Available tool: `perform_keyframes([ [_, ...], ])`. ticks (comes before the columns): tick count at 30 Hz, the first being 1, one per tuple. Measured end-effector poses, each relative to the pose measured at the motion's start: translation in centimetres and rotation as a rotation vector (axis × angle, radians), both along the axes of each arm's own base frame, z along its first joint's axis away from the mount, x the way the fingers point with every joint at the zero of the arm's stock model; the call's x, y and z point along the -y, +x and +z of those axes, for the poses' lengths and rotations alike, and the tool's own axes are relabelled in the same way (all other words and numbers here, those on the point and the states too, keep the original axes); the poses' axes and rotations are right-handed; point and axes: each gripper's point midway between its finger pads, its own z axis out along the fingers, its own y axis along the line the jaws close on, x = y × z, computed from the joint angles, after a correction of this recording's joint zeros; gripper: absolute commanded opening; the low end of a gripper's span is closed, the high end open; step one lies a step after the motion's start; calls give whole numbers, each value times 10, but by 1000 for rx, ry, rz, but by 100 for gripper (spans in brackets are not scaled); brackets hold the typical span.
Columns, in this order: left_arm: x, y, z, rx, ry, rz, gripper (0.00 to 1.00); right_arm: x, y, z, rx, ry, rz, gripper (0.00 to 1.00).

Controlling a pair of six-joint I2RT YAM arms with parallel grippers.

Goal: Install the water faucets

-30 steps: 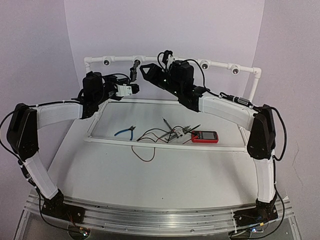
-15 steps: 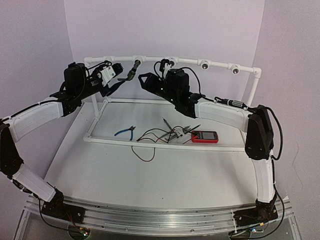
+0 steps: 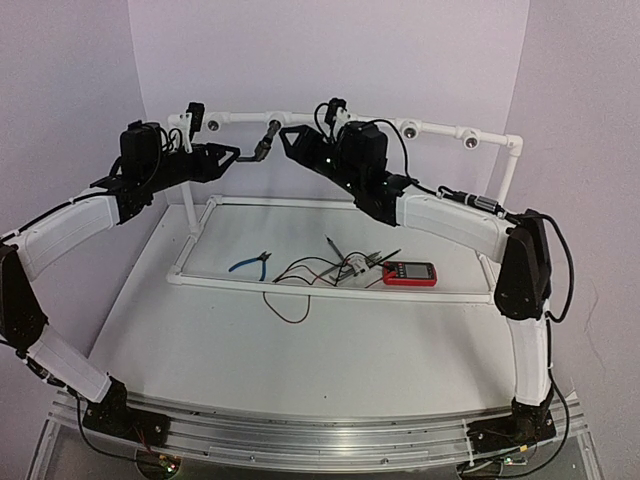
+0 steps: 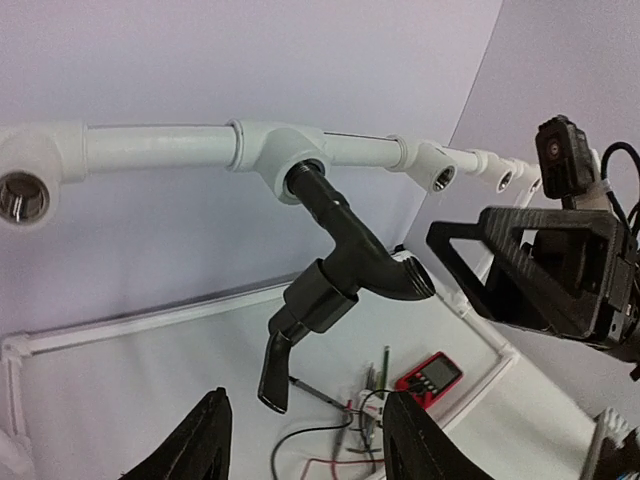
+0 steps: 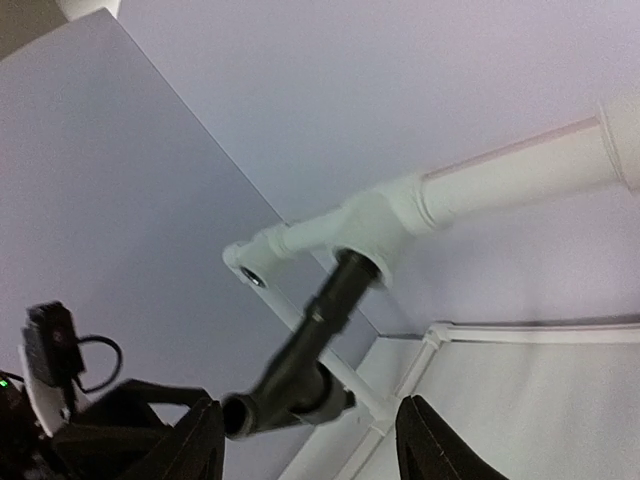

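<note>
Near, on the counter (image 3: 330,340): blue-handled pliers (image 3: 252,264) (caught by the top view alone), loose wires (image 3: 310,270), a red meter (image 3: 409,273). Higher up, left pincer (image 4: 305,400) and right pincer (image 5: 310,405) both about half open, gripping nothing, flanking the faucet (image 4: 345,260). Farthest, seated in a socket of the white pipe (image 4: 160,145), lever hanging down; sharp from the left wrist, blurred from the right.

Bright, even light, faint shadows; right wrist view soft, water faucet (image 5: 318,322) blurred.

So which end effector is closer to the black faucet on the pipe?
Right. The right end effector is just beside the faucet; the left end effector is farther back on its other side.
</note>
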Motion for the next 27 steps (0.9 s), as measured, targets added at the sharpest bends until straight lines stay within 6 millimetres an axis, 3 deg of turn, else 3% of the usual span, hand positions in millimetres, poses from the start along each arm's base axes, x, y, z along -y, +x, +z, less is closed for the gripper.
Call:
perform_keyframes([
  [4, 0, 1, -9, -150, -108, 16, 51, -5, 0, 38, 65, 70, 14, 60],
  [7, 4, 7, -13, -216, -153, 14, 44, -12, 1, 47, 86, 97, 20, 60],
  [14, 10, 23, -22, -287, -174, 24, 20, -34, 9, 14, 52, 64, 33, 59],
  [19, 10, 32, -18, -265, -156, 38, 3, -39, 12, -2, 22, 41, 36, 58],
  [27, 8, 33, -19, -288, -145, 48, 0, -38, 12, -1, 10, 62, 34, 57],
])
